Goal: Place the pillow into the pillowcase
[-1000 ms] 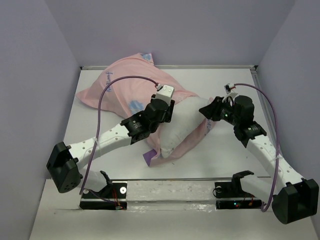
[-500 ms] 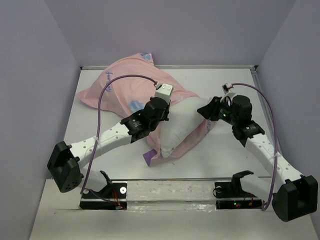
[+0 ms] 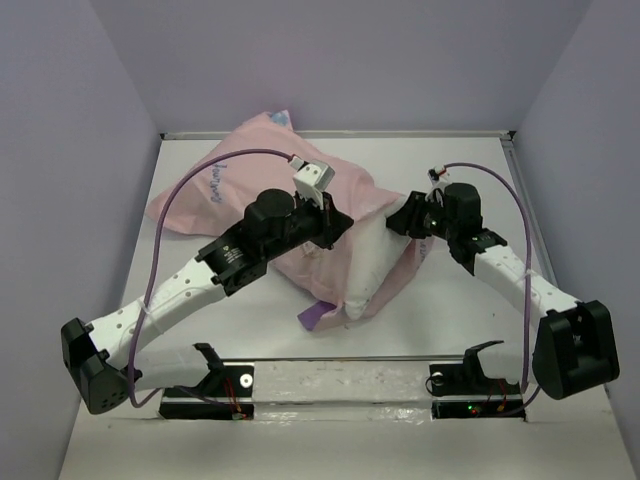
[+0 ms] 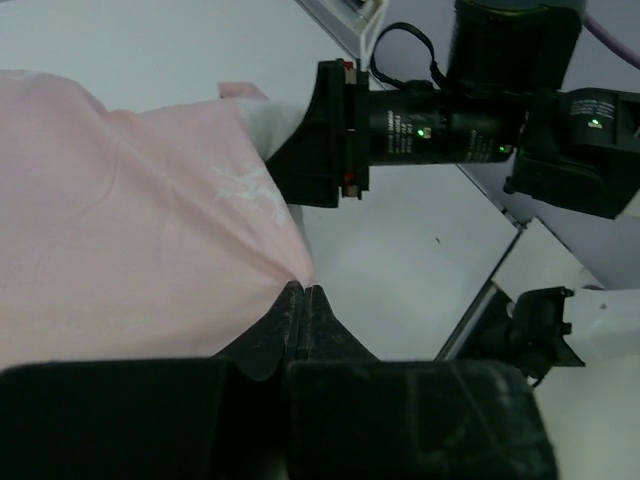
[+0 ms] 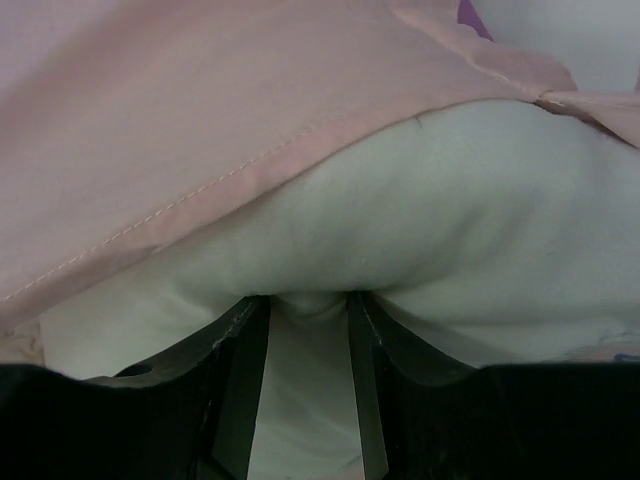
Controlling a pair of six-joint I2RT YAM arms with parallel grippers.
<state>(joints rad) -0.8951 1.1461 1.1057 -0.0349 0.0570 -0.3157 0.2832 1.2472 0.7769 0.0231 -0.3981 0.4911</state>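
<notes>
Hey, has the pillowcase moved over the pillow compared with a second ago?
Yes. The pillowcase has slid right at its open edge, toward the right side of the table, so less of the white pillow shows.

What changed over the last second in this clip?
The left hand shut on the pillowcase edge and dragged it to the right over the pillow, so less white shows. The right hand shifted slightly left, with the pillow's corner between its fingers as before. The pillow's near end still sticks out.
</notes>
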